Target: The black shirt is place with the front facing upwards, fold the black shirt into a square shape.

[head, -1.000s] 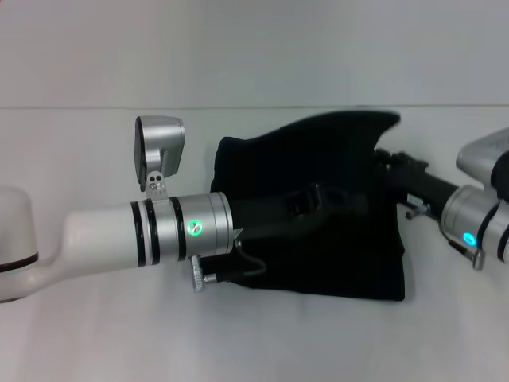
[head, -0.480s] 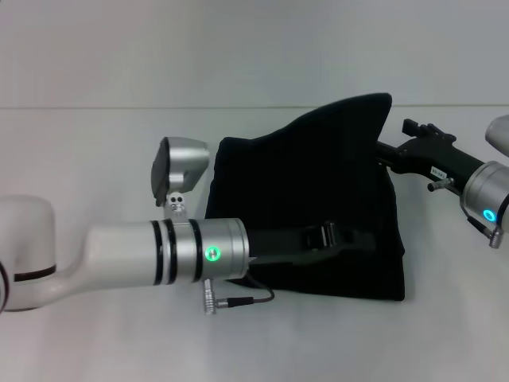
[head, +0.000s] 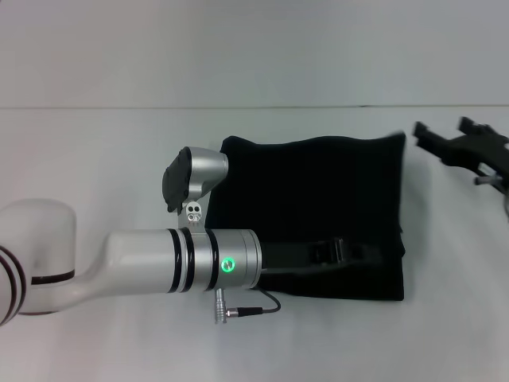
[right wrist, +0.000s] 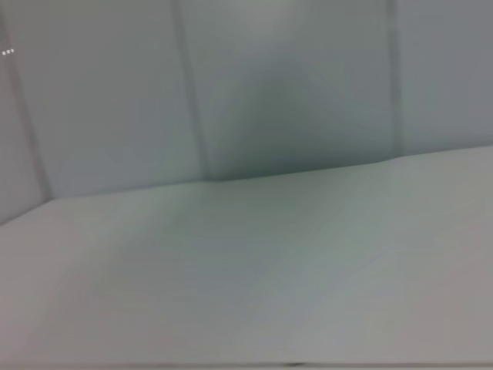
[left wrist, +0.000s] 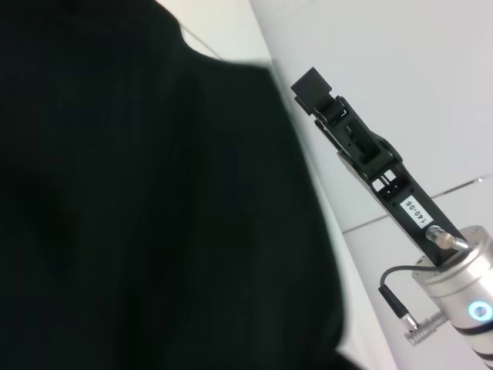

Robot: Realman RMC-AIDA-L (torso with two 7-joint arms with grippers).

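Dragging the folded black shirt (head: 318, 215) out of square is risked if the left gripper (head: 358, 253), fingers unreadable against cloth, snags; right gripper (head: 445, 142) seems spread, empty, alongside.

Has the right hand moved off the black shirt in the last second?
Yes. The right hand has pulled back toward the robot's right, clear of the folded black cloth T-shirt, whose raised far corner is still dropping toward the white table.

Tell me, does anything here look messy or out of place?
Nothing stands out. The black shirt lies in a neat squarish fold on the table; the left claw is over it, the right claw beside it.
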